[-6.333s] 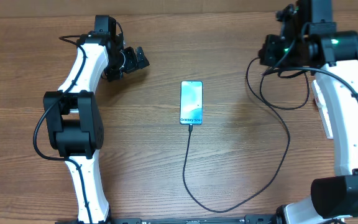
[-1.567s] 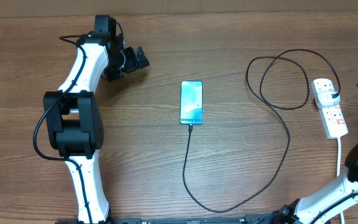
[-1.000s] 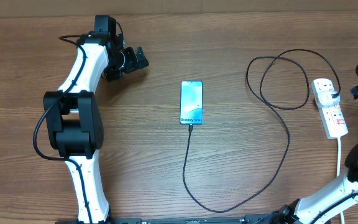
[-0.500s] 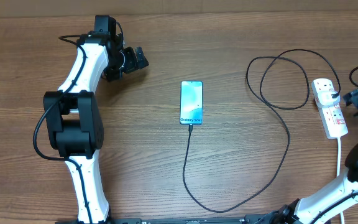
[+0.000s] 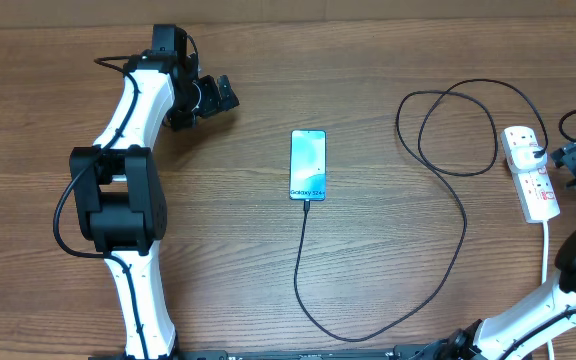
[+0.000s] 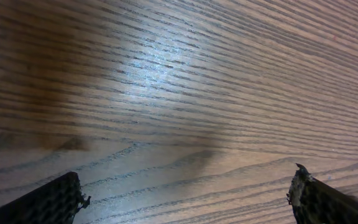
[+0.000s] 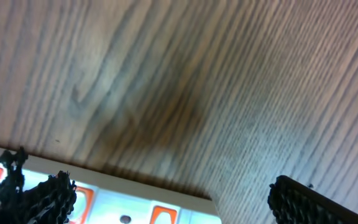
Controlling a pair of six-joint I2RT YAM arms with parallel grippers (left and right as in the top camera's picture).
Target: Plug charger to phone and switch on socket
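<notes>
Brown wooden table (image 5: 368,60) across the whole overhead view, with fine dark grain running left to right and paler streaks between. Narrow tan strip (image 5: 268,8) along the far edge at the top; hard to tell whether wall or board. Soft, even light from above, with only faint shadows. Close up in the left wrist view, a whitish glare (image 6: 160,59) on the wood, and a darker shadow (image 6: 36,68) to its left. In the right wrist view, grain running diagonally, with a blurred dark patch (image 7: 166,109) near the middle.
</notes>
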